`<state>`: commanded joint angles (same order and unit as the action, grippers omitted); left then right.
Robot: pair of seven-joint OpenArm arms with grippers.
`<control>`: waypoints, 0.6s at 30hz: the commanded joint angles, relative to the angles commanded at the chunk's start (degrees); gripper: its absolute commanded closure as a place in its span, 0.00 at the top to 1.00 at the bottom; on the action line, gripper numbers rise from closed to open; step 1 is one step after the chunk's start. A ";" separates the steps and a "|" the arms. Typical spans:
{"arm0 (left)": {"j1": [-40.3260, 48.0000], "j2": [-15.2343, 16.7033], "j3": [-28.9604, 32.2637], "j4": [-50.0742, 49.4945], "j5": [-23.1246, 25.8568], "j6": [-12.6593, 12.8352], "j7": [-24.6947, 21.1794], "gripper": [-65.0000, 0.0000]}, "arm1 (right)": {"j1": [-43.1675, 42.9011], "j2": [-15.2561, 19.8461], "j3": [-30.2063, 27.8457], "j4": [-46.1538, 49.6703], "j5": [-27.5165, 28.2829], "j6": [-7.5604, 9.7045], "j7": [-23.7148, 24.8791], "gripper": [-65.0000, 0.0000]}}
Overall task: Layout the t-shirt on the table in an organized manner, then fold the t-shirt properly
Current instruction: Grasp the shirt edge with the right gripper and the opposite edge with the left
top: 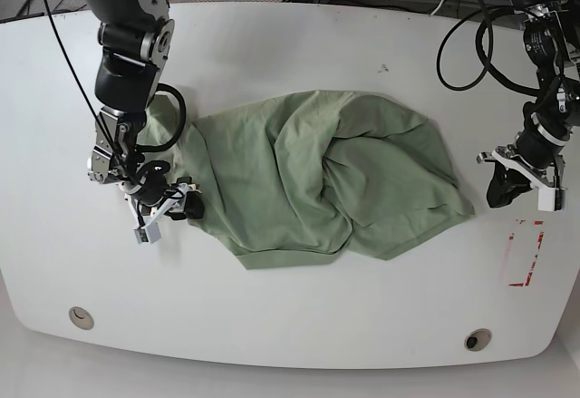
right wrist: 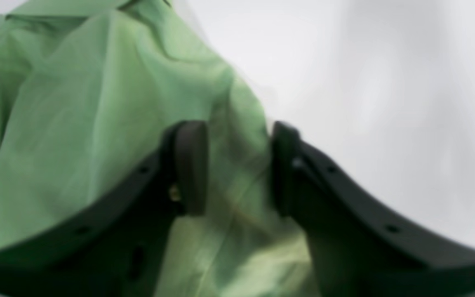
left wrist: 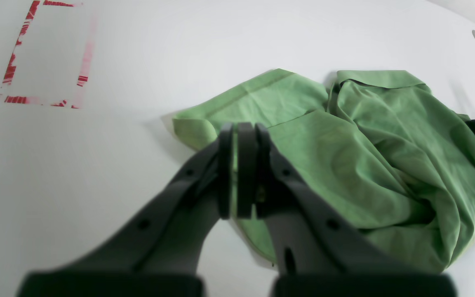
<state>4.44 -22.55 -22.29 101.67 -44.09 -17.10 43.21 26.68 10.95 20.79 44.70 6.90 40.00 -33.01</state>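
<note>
The t-shirt (top: 317, 176), a pale green garment of soft, creased fabric, lies in a rumpled heap on the middle of the glossy white worktop (top: 290, 44), between the two arms. The left end effector (left wrist: 241, 169) has its dark fingers nearly closed on nothing, clear of the t-shirt, with the bulk of the fabric spreading beyond and to one side of it; the red rectangular marking (left wrist: 45, 53) lies well apart on bare worktop. The right end effector (right wrist: 237, 169) has its fingers spread, with a fold of the t-shirt lying between them at the opposite end of the heap.
</note>
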 joint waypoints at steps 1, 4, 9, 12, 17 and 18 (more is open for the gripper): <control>0.00 0.00 0.09 0.00 0.00 0.00 0.00 0.00 | 0.09 0.00 0.00 0.00 0.00 0.00 0.00 0.15; 0.00 0.00 0.18 -0.09 0.00 0.00 0.00 0.00 | 0.18 0.00 0.00 0.09 0.00 0.00 0.00 0.00; -0.18 0.00 0.18 -1.85 0.00 0.00 0.00 0.00 | -1.41 -0.26 0.09 6.86 0.00 0.00 -0.44 0.00; -0.44 0.00 -0.09 -4.22 0.00 0.00 0.00 0.00 | -3.60 -0.44 0.09 13.89 0.00 0.00 -3.60 0.00; -0.53 -0.18 -0.53 -6.95 0.00 0.00 0.00 0.00 | -6.68 -1.76 0.18 25.14 0.00 0.00 -9.05 0.00; -0.53 -0.18 -1.14 -7.47 0.00 0.00 0.00 0.00 | -7.38 -1.93 0.18 27.69 0.00 0.00 -9.85 0.00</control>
<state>3.91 -22.73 -23.43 94.20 -44.09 -17.10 43.21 19.30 9.01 20.97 72.40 6.90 40.00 -42.86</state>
